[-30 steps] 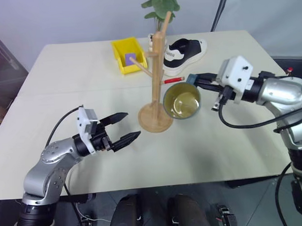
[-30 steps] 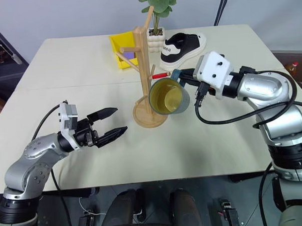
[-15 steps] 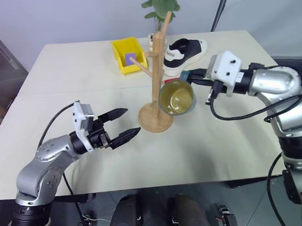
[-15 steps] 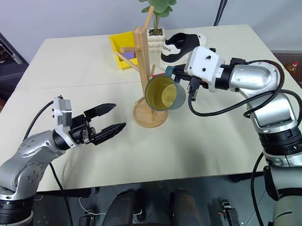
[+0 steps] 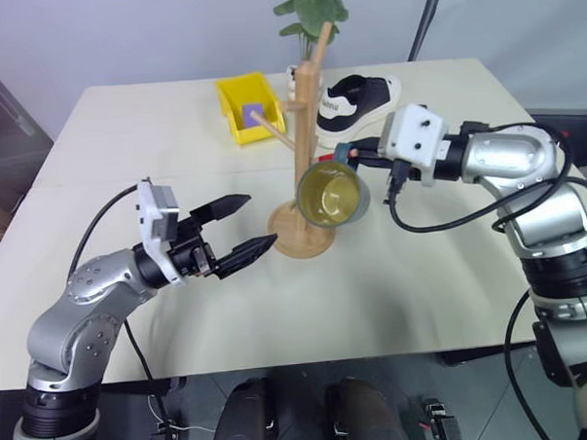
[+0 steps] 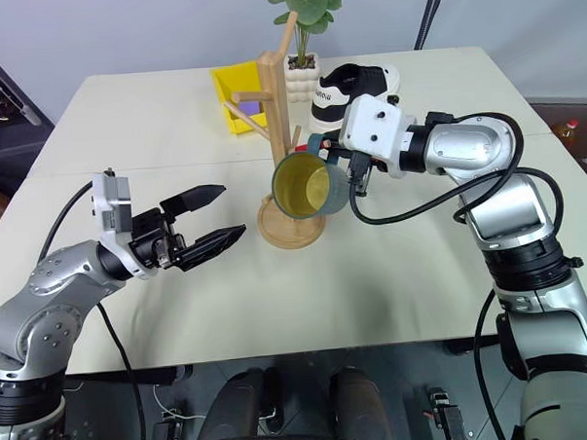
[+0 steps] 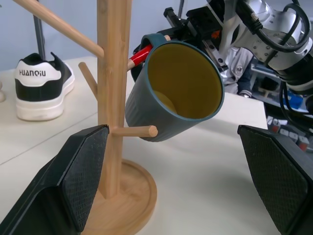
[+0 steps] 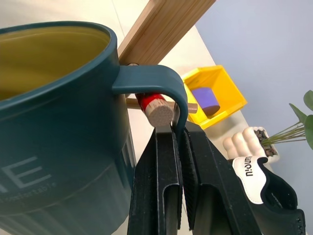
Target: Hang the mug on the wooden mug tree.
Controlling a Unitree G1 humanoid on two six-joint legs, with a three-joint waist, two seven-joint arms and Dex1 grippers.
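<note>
Up close, right fingers (image 8: 176,147) pinch the mug (image 8: 54,122) handle beside a peg (image 8: 160,113); left fingers (image 5: 237,225) spread, empty.

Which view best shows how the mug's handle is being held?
The right wrist view: the handle sits clamped between the right gripper's fingers. The eye views show the mug with its handle mostly hidden; the left wrist view shows the handle's top edge.

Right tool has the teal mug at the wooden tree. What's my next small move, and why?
Probably ease the dark teal-blue ceramic mug a little toward the light-wood mug tree's post, right tool shut on its handle. In the right wrist view a round peg tip sits at the handle's loop, seemingly already through, but the mug isn't hanging.
</note>
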